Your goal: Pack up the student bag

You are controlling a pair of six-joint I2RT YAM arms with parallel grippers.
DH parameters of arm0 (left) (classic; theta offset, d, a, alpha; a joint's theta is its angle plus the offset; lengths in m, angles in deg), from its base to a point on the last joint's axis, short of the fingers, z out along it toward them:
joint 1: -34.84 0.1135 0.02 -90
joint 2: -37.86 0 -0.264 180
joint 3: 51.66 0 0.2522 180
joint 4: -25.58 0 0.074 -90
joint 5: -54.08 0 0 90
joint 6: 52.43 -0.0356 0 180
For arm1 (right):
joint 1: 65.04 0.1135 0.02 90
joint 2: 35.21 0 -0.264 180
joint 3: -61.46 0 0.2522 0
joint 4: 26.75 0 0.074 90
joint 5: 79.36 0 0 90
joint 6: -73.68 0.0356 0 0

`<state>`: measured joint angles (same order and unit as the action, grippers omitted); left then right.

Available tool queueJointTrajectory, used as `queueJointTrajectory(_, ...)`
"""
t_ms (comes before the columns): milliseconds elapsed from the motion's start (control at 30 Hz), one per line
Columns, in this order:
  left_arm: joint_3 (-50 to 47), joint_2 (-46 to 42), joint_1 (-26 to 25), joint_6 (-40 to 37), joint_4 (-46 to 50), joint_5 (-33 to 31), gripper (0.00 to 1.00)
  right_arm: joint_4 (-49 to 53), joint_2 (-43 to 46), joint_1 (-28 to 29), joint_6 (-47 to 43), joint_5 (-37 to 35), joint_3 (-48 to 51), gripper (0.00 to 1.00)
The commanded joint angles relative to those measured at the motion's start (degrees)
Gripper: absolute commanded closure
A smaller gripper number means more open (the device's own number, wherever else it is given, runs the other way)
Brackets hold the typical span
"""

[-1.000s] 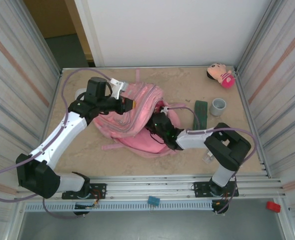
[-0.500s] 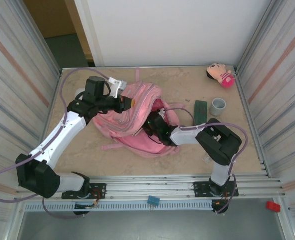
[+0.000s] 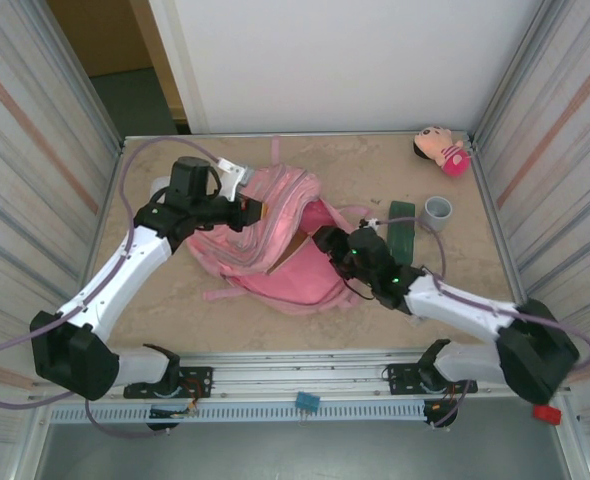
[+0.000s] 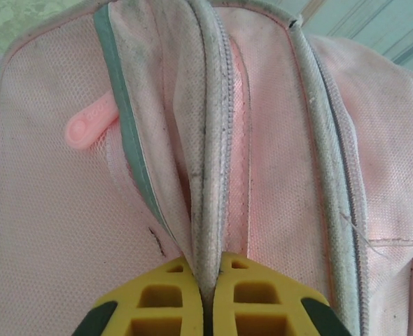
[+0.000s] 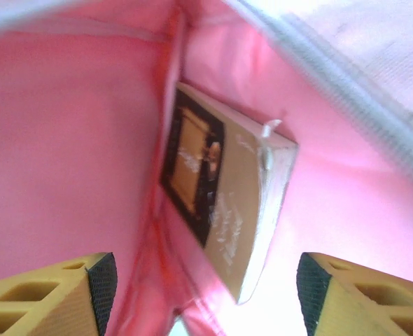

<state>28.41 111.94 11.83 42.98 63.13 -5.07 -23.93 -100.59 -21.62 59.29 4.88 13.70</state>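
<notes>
The pink student bag (image 3: pixel 280 280) lies mid-table with its mouth facing right. My left gripper (image 3: pixel 253 210) is at its upper left. In the left wrist view that gripper (image 4: pixel 208 271) is shut on a grey-edged zipper fold of the bag (image 4: pixel 213 175), and a pink zipper pull (image 4: pixel 91 127) hangs to the left. My right gripper (image 3: pixel 327 240) is at the bag's mouth. In the right wrist view it (image 5: pixel 205 294) is open inside the pink lining (image 5: pixel 66 140). A tan book (image 5: pixel 227 210) with a dark cover picture lies between and beyond its fingers, untouched.
A pink plush doll (image 3: pixel 441 148) lies at the far right corner. A grey cup (image 3: pixel 437 212) and a dark green flat item (image 3: pixel 402 228) sit right of the bag. A white object (image 3: pixel 159 187) lies behind my left arm. Ribbed metal walls close both sides.
The right arm's elbow has swung out to the right and lower. Its gripper has drawn back slightly to the bag's mouth and has opened. The left arm holds still.
</notes>
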Motion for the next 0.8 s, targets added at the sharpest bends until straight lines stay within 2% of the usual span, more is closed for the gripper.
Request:
queueJointTrajectory(0,-2.8,-1.1,-2.0,-8.5,-3.1,-4.5,1.0,16.2,9.5,-1.3,-13.3,-2.7,-2.3,0.25)
queueJointTrajectory(100,-5.9,1.3,-4.0,-9.4,-4.5,-6.0,1.0,23.7,17.3,-1.5,-18.6,-6.0,-2.6,0.24)
queueJointTrajectory(200,-8.8,4.9,-7.1,-10.9,-6.3,-7.9,1.0,22.1,23.1,-1.9,-25.3,-3.9,-0.4,0.23)
queueJointTrajectory(300,-10.3,10.2,-11.0,-12.7,-7.3,-10.7,0.99,21.5,25.1,-2.1,-31.6,-1.5,-0.3,0.22)
queueJointTrajectory(400,-10.5,15.0,-13.2,-13.0,-7.8,-12.2,0.95,23.7,23.5,-2.1,-39.3,1.9,-2.4,0.22)
queueJointTrajectory(533,-10.2,16.3,-14.2,-11.6,-8.2,-12.9,0.77,27.2,19.0,-2.0,-48.6,6.3,-6.0,0.22)
queueJointTrajectory(567,-10.0,15.3,-14.3,-10.9,-7.8,-13.3,0.67,27.5,18.0,-1.7,-51.4,7.6,-6.8,0.22)
queueJointTrajectory(633,-9.5,12.3,-14.1,-8.9,-6.6,-15.4,0.54,27.9,16.3,-0.5,-58.1,9.8,-7.9,0.23)
queueJointTrajectory(700,-8.8,7.8,-13.0,-6.0,-4.5,-16.9,0.41,29.3,14.2,2.8,-67.5,11.4,-9.4,0.22)
queueJointTrajectory(767,-9.5,3.0,-10.9,-2.6,-3.8,-16.9,0.33,31.9,11.6,7.5,-76.5,9.8,-11.4,0.18)
